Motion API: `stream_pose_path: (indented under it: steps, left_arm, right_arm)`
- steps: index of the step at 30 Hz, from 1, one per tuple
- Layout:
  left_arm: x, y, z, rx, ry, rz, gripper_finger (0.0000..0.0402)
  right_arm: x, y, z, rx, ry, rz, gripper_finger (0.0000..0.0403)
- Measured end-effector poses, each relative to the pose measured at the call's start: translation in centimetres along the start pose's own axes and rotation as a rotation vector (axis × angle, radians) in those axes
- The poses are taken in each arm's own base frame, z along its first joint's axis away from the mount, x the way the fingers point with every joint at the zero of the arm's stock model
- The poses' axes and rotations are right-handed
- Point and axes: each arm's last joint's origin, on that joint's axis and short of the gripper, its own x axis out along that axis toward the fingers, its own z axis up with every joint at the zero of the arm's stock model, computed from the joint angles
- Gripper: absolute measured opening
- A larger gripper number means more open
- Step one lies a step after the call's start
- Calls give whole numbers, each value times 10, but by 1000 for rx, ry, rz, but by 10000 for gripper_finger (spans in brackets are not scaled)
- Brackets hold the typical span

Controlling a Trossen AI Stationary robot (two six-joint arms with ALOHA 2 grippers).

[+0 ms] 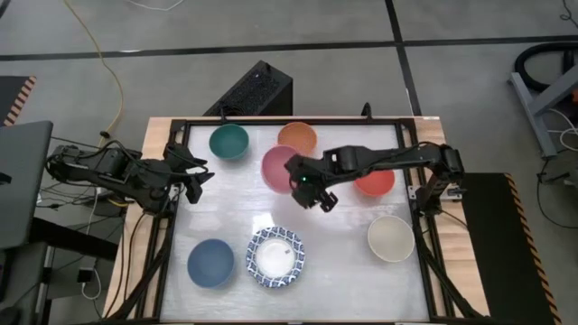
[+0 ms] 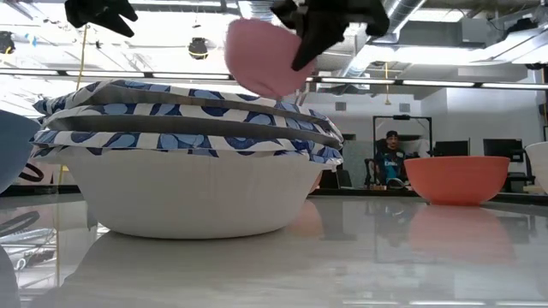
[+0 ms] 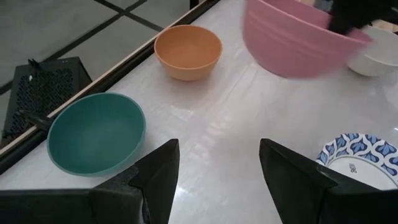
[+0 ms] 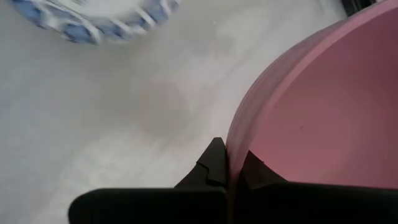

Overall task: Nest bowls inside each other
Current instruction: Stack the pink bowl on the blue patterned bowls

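Note:
The pink bowl (image 1: 278, 165) hangs tilted above the table's middle, and my right gripper (image 1: 304, 183) is shut on its rim. The low view shows this pink bowl (image 2: 261, 56) well above the stack of white bowls with blue-patterned rims (image 1: 276, 258). The teal bowl (image 1: 228, 141) and the orange bowl (image 1: 297, 136) stand on their bases at the far edge. The dark blue bowl (image 1: 210, 263) stands near left, the cream bowl (image 1: 390, 237) at the right. My right arm partly hides the red bowl (image 1: 377, 184). My left gripper (image 1: 194, 176) waits open at the left edge. My right gripper pinches the pink bowl's rim (image 4: 231, 163), on the side toward the table's near edge. One finger is inside the bowl and one outside. The fingers slant down from the right. The bowl is lifted clear of the table and tilted.
A black metal frame (image 1: 177, 217) borders the white tabletop. A black box (image 1: 256, 90) lies beyond the far edge. A person (image 2: 391, 159) sits in the room behind the table. Bare tabletop lies between the stack and the far bowls.

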Motion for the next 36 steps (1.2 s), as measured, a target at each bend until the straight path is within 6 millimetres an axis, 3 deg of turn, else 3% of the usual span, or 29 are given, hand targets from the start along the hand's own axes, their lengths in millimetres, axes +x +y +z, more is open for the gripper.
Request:
stream_pose_path:
  steps: [6, 19, 36]
  left_arm:
    - [0, 1, 1, 0, -18, 28, 212]
    - [0, 1, 1, -18, -19, 29, 212]
    - [0, 1, 0, -15, -18, 29, 212]
  right_arm:
    - [-3, 16, 20, -170, -53, 19, 8]
    - [-2, 38, 53, -331, -229, 44, 8]
    - [42, 69, 76, -523, -267, 203, 8]
